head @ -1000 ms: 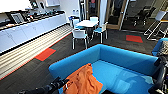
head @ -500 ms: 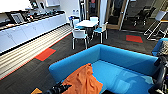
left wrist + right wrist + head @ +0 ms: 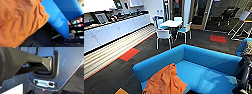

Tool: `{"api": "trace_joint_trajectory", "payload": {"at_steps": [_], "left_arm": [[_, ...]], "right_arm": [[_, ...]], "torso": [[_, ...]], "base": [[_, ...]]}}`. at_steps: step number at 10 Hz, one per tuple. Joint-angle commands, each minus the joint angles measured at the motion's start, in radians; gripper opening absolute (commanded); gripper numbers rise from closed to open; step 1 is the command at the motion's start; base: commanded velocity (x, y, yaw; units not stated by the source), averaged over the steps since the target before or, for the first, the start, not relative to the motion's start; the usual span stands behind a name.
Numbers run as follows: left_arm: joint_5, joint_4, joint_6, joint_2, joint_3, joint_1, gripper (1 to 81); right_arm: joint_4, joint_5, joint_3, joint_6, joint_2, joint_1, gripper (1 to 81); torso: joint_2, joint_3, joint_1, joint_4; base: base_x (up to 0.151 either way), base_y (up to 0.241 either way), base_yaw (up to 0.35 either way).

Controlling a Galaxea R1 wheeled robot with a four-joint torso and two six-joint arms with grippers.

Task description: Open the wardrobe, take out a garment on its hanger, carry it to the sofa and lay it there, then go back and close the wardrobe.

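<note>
The garment (image 3: 165,81), bright orange and crumpled, lies on the left part of the blue sofa (image 3: 204,60) seat and hangs over its front edge. In the left wrist view the garment (image 3: 18,22) shows very close, with the sofa (image 3: 58,21) seat and back right beside it, so my left gripper is near the cloth. A black object stands at the head view's right edge, beside the sofa's right end. No hanger can be made out in the folds.
A white table with chairs (image 3: 170,23) stands beyond the sofa. White counter cabinets (image 3: 109,35) line the left wall. A blue armchair (image 3: 244,45) sits at the far right, with a white stand (image 3: 240,25) behind it. Dark carpet with orange tiles (image 3: 129,54) lies between.
</note>
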State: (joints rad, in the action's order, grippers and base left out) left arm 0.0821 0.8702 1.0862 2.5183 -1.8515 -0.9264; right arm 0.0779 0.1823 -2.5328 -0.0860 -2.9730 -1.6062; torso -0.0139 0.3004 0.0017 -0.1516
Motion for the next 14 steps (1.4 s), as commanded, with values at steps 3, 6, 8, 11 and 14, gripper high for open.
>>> {"api": "trace_joint_trajectory", "payload": {"at_steps": [3, 6, 8, 11, 14], "left_arm": [[0.010, 0.322, -0.002, -0.087, 0.066, -0.231, 81.1], [0.010, 0.322, -0.002, -0.056, 0.006, -0.340, 81.1], [0.008, 0.320, 0.001, -0.032, -0.028, -0.389, 81.1], [0.007, 0.312, 0.004, 0.048, -0.141, -0.438, 81.1], [0.004, 0.320, 0.001, 0.117, -0.247, -0.464, 81.1]], "right_arm": [[0.003, -0.047, 0.010, 0.000, -0.011, 0.002, 81.1], [0.002, -0.046, -0.001, -0.006, -0.013, 0.002, 81.1], [0.005, -0.047, -0.001, -0.006, -0.013, 0.001, 81.1], [0.010, -0.047, -0.001, -0.005, -0.014, 0.004, 81.1], [0.008, -0.049, -0.013, -0.006, -0.016, 0.004, 81.1]], "torso": [[0.000, -0.061, 0.000, 0.000], [-0.002, -0.053, -0.002, 0.029], [-0.002, -0.073, -0.002, 0.082], [-0.003, -0.087, -0.002, 0.170], [-0.003, -0.076, -0.002, 0.171]], "base": [[0.000, 0.000, 0.000], [0.000, 0.000, 0.000], [0.000, 0.000, 0.000], [0.000, 0.000, 0.000], [0.000, 0.000, 0.000]]}}
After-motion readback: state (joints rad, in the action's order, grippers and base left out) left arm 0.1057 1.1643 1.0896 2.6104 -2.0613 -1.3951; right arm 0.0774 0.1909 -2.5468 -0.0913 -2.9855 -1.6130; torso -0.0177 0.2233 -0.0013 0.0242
